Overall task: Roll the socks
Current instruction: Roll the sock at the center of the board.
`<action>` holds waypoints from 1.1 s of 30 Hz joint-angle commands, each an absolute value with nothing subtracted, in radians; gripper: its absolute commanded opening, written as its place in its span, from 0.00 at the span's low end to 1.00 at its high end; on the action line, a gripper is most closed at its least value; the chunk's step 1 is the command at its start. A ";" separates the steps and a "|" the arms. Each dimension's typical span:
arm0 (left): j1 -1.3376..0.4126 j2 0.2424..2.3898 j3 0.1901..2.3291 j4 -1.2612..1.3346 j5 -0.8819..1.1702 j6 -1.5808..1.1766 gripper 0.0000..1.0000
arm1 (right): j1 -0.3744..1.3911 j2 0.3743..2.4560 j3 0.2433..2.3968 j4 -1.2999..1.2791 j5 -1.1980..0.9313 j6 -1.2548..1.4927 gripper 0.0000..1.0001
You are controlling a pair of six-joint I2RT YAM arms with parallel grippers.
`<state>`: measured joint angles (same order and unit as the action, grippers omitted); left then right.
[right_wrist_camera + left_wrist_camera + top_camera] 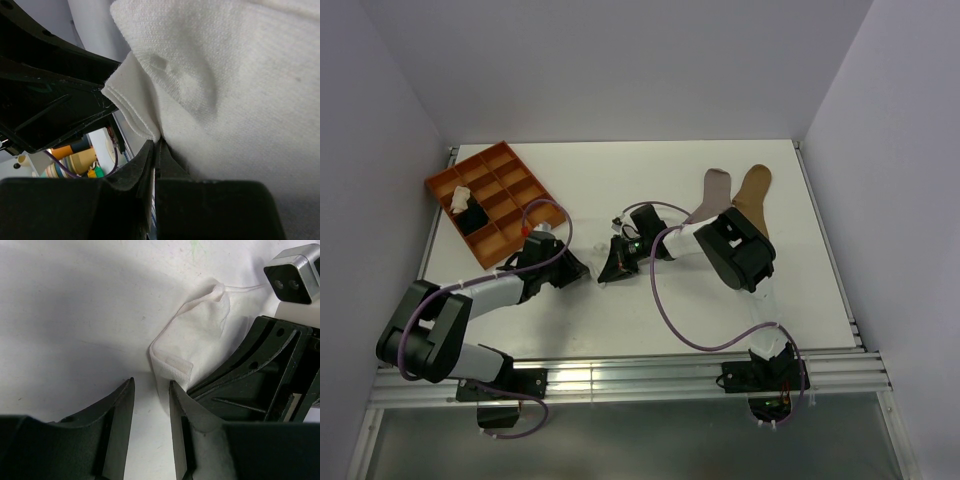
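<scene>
A plain white sock (196, 337) lies on the white table between my two grippers. My right gripper (156, 144) is shut on the sock's edge (210, 75), and the fabric bunches above its tips. It shows as a dark body in the left wrist view (260, 375). My left gripper (151, 386) is open, with its right fingertip (174, 387) at the sock's folded cuff and bare table between the fingers. In the top view the left gripper (580, 270) and right gripper (611, 266) nearly meet. A grey sock (713, 190) and a tan sock (752, 195) lie flat at the back right.
An orange compartment tray (520, 190) stands at the back left. It holds a black sock (472, 218) and a cream rolled sock (460, 198). Purple cables loop over both arms. Grey walls close in the table on three sides.
</scene>
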<state>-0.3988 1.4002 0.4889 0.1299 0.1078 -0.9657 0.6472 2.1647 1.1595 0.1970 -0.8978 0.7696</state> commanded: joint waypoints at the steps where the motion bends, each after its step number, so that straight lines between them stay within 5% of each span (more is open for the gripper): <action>1: -0.402 1.390 0.511 0.173 0.086 -0.969 0.40 | 0.643 2.206 1.177 0.152 -0.842 0.753 0.00; 33: -0.402 1.514 0.552 0.178 0.084 -0.988 0.41 | 0.644 2.217 1.186 0.135 -0.844 0.761 0.00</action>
